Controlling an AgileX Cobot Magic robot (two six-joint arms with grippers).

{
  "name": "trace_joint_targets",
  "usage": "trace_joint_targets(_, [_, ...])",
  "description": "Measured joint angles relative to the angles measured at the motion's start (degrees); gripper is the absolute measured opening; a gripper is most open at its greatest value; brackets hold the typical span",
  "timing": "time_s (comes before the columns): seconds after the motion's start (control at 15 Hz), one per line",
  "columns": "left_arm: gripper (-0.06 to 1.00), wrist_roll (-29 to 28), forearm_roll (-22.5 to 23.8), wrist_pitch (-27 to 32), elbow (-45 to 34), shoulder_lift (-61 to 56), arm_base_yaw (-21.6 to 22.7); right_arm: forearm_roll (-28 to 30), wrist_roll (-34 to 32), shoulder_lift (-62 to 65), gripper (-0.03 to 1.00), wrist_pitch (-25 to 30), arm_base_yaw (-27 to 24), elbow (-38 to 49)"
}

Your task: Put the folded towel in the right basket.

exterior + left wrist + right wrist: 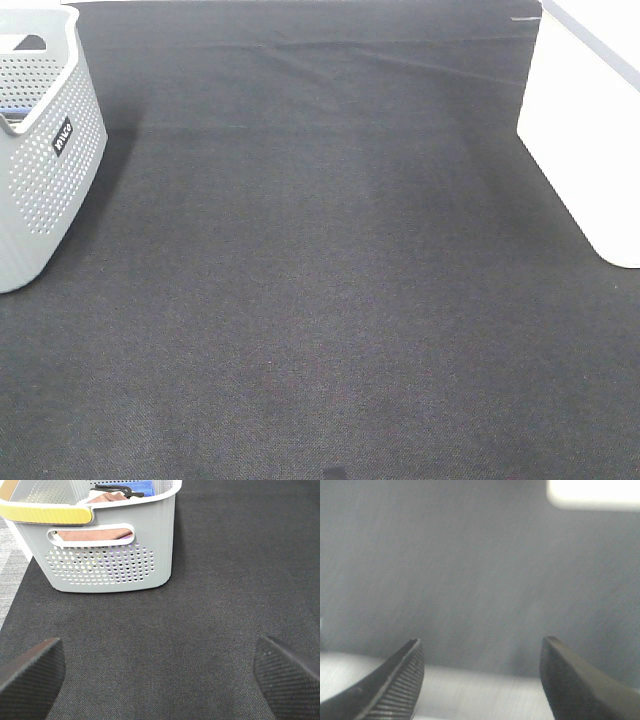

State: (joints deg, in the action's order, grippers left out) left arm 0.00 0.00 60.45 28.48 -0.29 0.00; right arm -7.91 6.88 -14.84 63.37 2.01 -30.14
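Observation:
A grey perforated basket (40, 150) stands at the left edge of the black mat. In the left wrist view this basket (115, 565) holds a folded brown towel (95, 532), seen through the handle slot, and a blue cloth (142, 486). My left gripper (157, 655) is open and empty over the mat, a short way in front of the basket. A white container (585, 130) stands at the right edge. My right gripper (481, 645) is open and empty above the mat, with a white shape (592, 492) beyond it. Neither gripper shows in the exterior high view.
The black mat (320, 280) covers the table between the two containers. The grey basket has a yellow-padded handle (45, 512). A pale strip of surface (480, 690) lies under the right gripper at the mat's edge.

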Motion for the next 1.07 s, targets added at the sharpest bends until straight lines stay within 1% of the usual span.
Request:
trace_joint_targets(0.2, [0.97, 0.00, 0.00, 0.00, 0.00, 0.00, 0.00, 2.06, -0.06, 6.47, 0.63, -2.06, 0.00, 0.52])
trace_joint_targets(0.47, [0.97, 0.00, 0.00, 0.00, 0.00, 0.00, 0.00, 6.19, -4.13, 9.63, 0.63, -2.18, 0.00, 1.20])
trace_joint_targets(1.07, [0.97, 0.00, 0.00, 0.00, 0.00, 0.00, 0.00, 6.42, -5.04, 9.80, 0.63, -2.18, 0.00, 1.26])
